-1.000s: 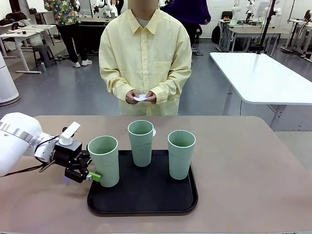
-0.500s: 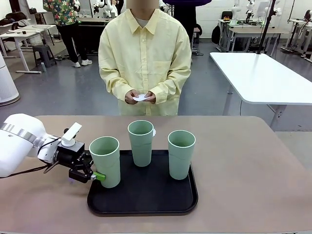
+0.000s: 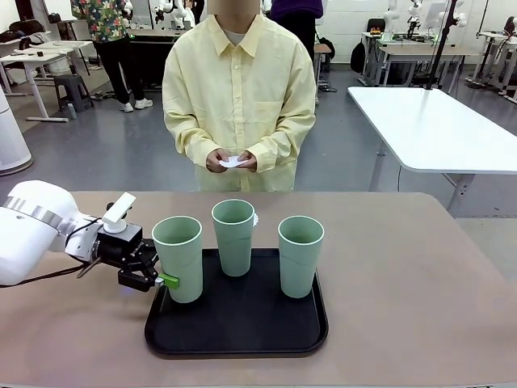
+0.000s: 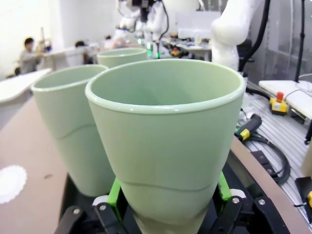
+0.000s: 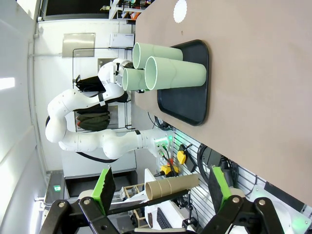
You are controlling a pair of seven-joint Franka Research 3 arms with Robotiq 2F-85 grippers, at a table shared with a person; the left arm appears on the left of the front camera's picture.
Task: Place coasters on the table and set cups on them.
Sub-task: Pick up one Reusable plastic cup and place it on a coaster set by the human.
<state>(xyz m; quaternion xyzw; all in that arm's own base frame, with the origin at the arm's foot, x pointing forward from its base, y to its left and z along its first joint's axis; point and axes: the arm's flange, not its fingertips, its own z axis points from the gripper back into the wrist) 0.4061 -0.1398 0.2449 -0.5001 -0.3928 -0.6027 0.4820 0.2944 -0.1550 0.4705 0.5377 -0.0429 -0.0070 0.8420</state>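
Observation:
Three pale green cups stand over the black tray (image 3: 242, 327). My left gripper (image 3: 169, 281) is shut on the left cup (image 3: 179, 257) near its base and holds it a little above the tray. In the left wrist view that cup (image 4: 168, 136) sits between the green pads (image 4: 115, 194). The middle cup (image 3: 233, 236) and right cup (image 3: 300, 255) rest on the tray. One white lacy coaster (image 5: 180, 10) lies on the table (image 3: 404, 267) beyond the tray. The person's hands hold more coasters (image 3: 234, 162). My right gripper (image 5: 161, 190) is open and empty, well off the table.
The person in a yellow shirt (image 3: 240, 97) stands at the table's far edge. A white-topped table (image 3: 436, 129) stands behind to the right. Bare tabletop stretches to the right of the tray and along its left side.
My left gripper has closed on the left cup and lifted it slightly, shifting it a little right and up. The other cups and the person's hands have stayed put.

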